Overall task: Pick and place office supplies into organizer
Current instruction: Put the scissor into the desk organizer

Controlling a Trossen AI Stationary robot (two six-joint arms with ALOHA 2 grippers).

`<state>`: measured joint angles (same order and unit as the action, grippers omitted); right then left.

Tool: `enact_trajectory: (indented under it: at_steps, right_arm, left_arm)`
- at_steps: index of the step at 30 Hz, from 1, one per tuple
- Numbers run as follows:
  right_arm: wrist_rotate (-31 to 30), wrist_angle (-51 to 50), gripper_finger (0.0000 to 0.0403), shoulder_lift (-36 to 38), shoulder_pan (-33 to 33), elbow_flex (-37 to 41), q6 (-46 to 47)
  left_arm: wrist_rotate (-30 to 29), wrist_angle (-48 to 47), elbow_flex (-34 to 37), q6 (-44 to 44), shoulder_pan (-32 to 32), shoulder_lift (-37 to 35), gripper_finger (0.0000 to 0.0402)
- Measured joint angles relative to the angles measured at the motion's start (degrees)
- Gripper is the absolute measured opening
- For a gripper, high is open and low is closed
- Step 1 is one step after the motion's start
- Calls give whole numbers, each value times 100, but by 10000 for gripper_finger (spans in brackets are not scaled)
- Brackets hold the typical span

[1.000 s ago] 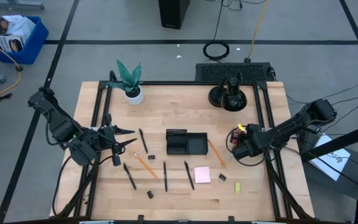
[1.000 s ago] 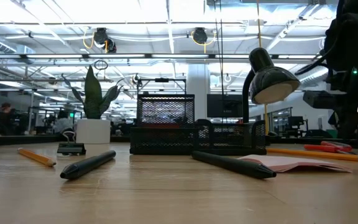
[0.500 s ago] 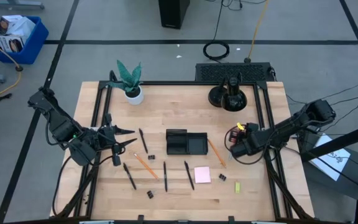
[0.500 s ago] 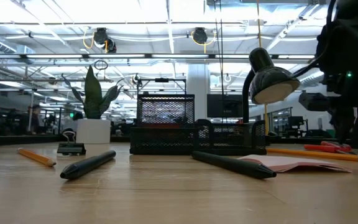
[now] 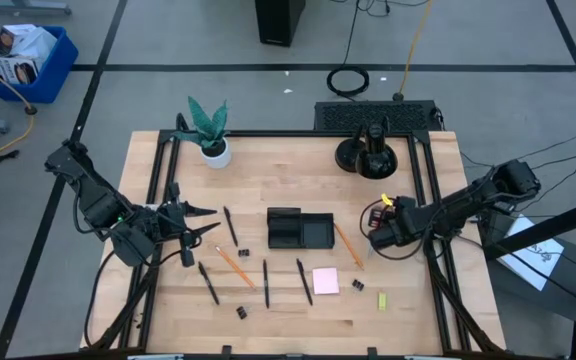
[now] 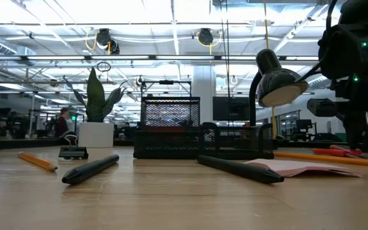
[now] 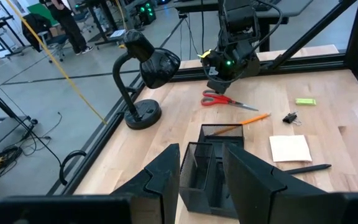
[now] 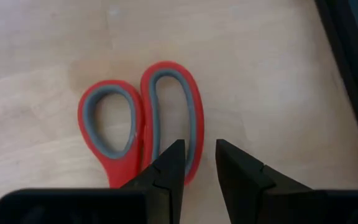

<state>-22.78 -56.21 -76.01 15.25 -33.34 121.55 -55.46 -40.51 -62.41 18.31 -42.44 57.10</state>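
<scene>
Here, red-handled scissors (image 8: 143, 124) flat, handles toward right gripper (image 8: 196, 163), jaws apart above them.

Two dark jointed arms, black cables, small green lights, black-fingered claws.

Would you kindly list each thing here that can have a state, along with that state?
Right gripper: open, poised over the scissors' handles, not gripping.
Left gripper: open, empty, waiting at the table's left side.
Scissors: closed, lying flat on the table.
Organizer: upright; I see no supplies in it.
Desk lamp: upright; whether lit is unclear.
Sticky-note pad: flat on the table.
</scene>
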Motion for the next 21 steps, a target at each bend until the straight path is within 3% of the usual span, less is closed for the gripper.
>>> enact_trajectory:
  at_steps: [15, 21]
  right_arm:
    - [-102, 145, 82, -9, -374, 17, -419]
    - [145, 716, 85, 7, -435, 410, -503]
  left_arm:
    - [2, 0, 0, -2, 0, 0, 127]
    - [4, 1, 0, -2, 1, 0, 127]
